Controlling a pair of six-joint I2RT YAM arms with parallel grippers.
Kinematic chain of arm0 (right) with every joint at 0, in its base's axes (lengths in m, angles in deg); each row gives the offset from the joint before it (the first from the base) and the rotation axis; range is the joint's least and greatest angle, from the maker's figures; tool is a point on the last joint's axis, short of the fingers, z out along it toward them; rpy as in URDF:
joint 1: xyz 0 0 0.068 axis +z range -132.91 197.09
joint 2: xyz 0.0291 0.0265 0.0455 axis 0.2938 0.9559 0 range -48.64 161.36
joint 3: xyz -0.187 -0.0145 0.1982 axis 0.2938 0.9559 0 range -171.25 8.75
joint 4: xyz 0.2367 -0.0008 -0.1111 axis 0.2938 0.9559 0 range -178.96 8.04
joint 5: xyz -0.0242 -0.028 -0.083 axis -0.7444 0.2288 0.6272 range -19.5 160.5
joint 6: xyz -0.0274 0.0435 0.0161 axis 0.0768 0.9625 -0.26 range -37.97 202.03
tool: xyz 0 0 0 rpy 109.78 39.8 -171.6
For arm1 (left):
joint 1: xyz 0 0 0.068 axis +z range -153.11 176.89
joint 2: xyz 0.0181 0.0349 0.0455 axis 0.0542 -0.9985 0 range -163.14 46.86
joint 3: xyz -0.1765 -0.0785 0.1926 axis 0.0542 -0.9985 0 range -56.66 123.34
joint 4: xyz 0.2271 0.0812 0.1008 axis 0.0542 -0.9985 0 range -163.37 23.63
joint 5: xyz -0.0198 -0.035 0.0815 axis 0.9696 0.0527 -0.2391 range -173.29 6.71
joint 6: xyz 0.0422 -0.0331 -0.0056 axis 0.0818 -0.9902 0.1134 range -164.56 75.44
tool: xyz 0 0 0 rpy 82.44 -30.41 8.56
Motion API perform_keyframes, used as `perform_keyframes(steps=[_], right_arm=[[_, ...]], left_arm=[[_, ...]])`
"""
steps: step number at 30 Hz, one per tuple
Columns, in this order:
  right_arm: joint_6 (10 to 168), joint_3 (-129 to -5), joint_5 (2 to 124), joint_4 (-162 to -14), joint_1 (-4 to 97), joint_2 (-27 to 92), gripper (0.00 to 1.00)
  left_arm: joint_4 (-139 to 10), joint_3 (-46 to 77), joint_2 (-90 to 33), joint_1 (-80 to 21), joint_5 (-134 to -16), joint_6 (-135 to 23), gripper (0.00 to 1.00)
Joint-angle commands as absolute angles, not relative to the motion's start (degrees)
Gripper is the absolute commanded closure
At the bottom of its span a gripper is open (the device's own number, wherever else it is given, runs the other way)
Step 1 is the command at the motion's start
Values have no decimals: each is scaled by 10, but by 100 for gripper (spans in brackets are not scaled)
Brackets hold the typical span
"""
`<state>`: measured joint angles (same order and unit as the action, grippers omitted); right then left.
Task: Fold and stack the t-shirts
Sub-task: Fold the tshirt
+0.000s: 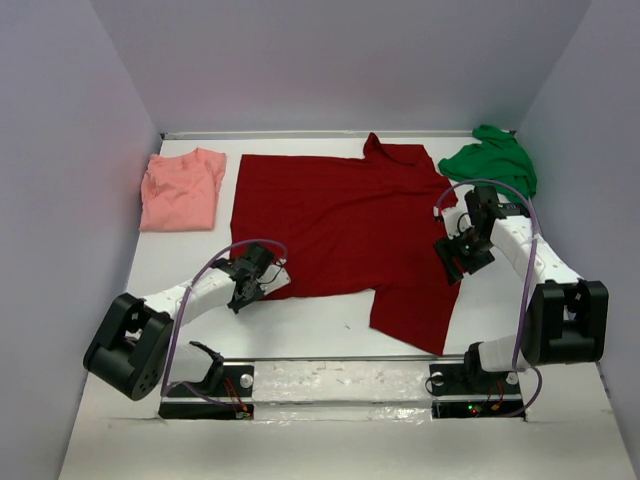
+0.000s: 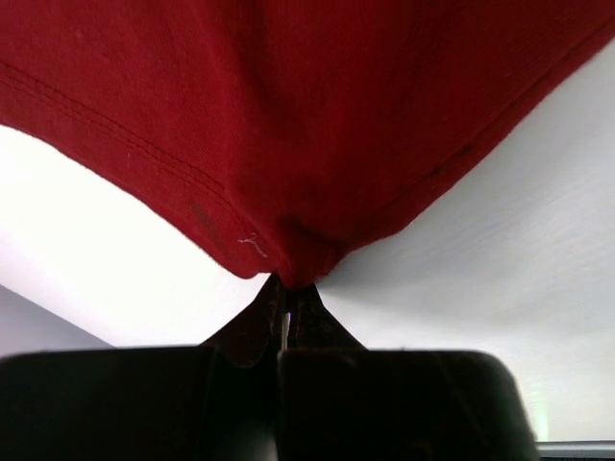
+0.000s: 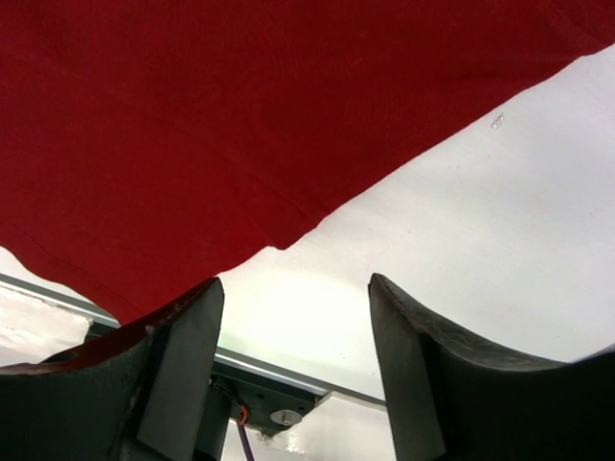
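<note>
Left gripper [image 2: 286,305] clenched on dark red shirt [image 1: 340,225] near-left corner, right gripper [image 3: 294,288] released: pinch right edge first, then lift evenly.

A white table [image 1: 310,325] sits boxed in by plain pale grey walls [image 1: 340,60] on three sides.

Dark red shirt [image 1: 340,225] was plain and uniform in colour, its hem stitching a matching red; salmon-pink shirt [image 1: 180,190] was plain, no pattern; green shirt [image 1: 492,160] was bright and plain; counter [image 1: 300,325] was white; left claw [image 2: 285,298] and right claw [image 3: 295,283] were black; arm cable [image 1: 250,241] was purple; walls [image 1: 330,60] were pale lilac-grey.
</note>
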<state>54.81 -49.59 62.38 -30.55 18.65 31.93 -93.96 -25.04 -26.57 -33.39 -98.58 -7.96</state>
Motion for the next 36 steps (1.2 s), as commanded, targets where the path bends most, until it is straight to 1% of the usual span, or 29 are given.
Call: perform_keyframes(steps=[1,2,9,16,19,20,26,36], right_arm=[[542,-508,642,-294,187,301,35],[543,-504,647,-295,187,303,39],[548,-492,655,-290,167,344,38],[550,-505,619,-286,167,408,39],[549,-520,601,-285,167,442,41],[549,-522,599,-284,167,450,44],[545,-535,589,-288,167,486,49],[543,-522,598,-308,167,514,50]], left_arm=[[-958,-222,-243,-335,-953,-83,100],[-960,-213,-237,-334,-955,-85,100],[-978,-188,-219,-335,-952,-95,100],[-981,-193,-212,-335,-960,-96,100],[-978,-197,-211,-334,-964,-95,100],[-978,-198,-212,-334,-963,-96,100],[-977,-202,-214,-335,-962,-100,100],[-981,-190,-220,-335,-965,-98,100]])
